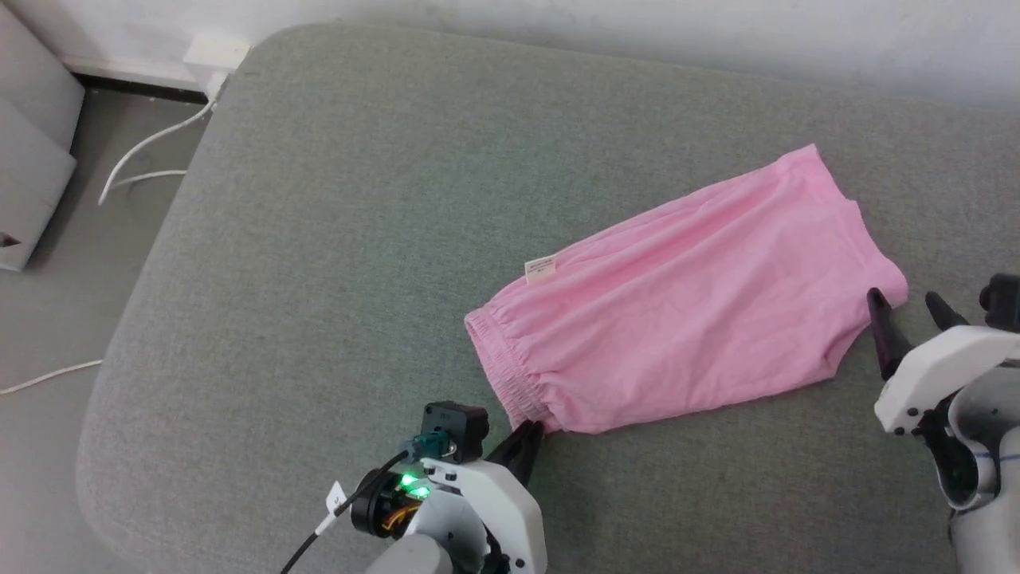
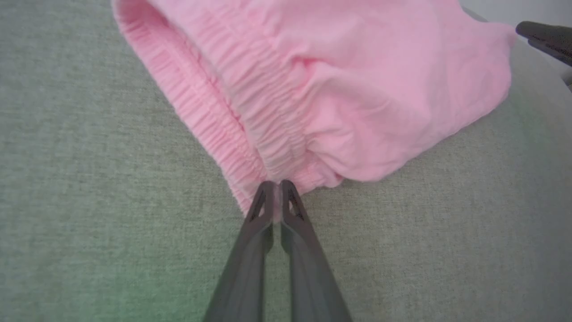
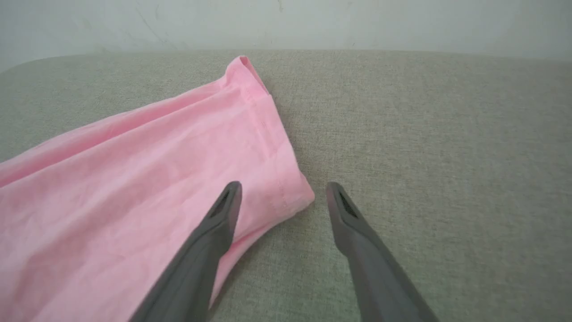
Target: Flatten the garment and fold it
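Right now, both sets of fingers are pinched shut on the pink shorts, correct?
Not both. The left fingers are shut on the waistband of the shorts, but the right fingers are open at the leg hem, as the right wrist view shows.

A grey-green fabric cushion (image 1: 319, 239) meets a pale wall (image 1: 717, 40), white cables (image 1: 159, 135) trailing over the floor (image 1: 80, 319) beside it.

The garment (image 1: 685, 303) lies on the padded surface (image 1: 335, 239), its waistband to the left and its legs to the right. The left gripper (image 1: 531, 432) meets the waistband's near corner. The right gripper (image 1: 904, 296) straddles the near leg corner at the right.
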{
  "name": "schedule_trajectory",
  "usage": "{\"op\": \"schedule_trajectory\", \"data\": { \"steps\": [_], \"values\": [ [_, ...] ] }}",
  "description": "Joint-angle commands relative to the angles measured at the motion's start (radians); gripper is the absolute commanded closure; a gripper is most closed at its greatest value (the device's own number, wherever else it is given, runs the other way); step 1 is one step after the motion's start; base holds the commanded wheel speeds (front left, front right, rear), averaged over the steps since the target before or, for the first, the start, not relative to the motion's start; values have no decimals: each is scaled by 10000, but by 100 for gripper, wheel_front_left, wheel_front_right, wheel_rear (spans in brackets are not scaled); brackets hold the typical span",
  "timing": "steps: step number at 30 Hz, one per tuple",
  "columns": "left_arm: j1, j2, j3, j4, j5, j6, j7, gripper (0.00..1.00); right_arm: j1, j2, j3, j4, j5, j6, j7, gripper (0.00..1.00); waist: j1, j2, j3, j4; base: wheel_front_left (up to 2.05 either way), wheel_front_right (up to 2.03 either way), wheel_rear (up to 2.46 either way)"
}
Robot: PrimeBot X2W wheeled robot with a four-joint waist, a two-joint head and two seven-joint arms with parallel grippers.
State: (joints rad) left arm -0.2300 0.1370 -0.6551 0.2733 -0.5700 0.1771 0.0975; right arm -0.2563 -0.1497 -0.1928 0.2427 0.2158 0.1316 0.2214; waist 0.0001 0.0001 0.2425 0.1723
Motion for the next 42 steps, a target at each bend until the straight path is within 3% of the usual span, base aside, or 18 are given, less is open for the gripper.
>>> {"op": "schedule_trajectory", "data": {
  "steps": [1,7,12,13,14,15,18,25,29,35,38,42],
  "values": [
    [-88,-20,-84,160,-51,-44,35,100,-348,15,-134,394,-197,-9,170,0,-1,-1,76,81,0,0,0],
    [-243,-41,-125,135,-27,-82,-61,100,-1554,164,-744,1995,-507,-9,1424,0,-1,-1,336,246,0,0,0],
    [-334,-55,-167,113,-14,-105,-119,100,-2291,214,-1018,2638,-1116,-9,3024,0,-1,-1,545,344,0,0,0],
    [-348,-57,-173,117,-12,-105,-133,100,-2352,207,-1000,2672,-1245,-9,3344,28,-1,-1,565,358,0,0,0],
    [-357,-62,-176,124,-17,-106,-147,100,-2378,199,-960,2658,-1346,-9,3630,73,-1,-1,576,373,0,0,0],
    [-364,-65,-175,133,-26,-110,-166,100,-2375,196,-934,2579,-1416,-9,3831,100,-1,-1,573,387,0,0,0],
    [-374,-22,-155,168,-36,-119,-236,100,-2164,218,-821,2135,-1428,-9,4198,100,-1,-1,479,391,0,0,0],
    [-265,305,-132,-63,-87,-250,-287,100,-882,459,-959,-19,-935,-9,3805,100,-1,-1,-49,110,0,0,0],
    [-116,788,-117,-629,-256,-509,36,100,302,738,-843,-1629,-516,-9,3910,100,-1,-1,-311,-294,0,0,0],
    [179,1708,-49,-1676,-393,-513,877,100,2105,973,-855,-3554,-49,-9,4081,100,-1,-1,-541,-945,0,0,0],
    [520,2189,77,-2201,-584,-360,1363,100,3085,989,-834,-3651,948,-9,3873,100,-1,-1,-690,-1330,0,0,0],
    [914,2463,119,-2445,-825,-289,1672,100,3649,991,-722,-2918,1313,-9,3388,100,-1,-1,-785,-1629,0,0,0]
  ]
}}
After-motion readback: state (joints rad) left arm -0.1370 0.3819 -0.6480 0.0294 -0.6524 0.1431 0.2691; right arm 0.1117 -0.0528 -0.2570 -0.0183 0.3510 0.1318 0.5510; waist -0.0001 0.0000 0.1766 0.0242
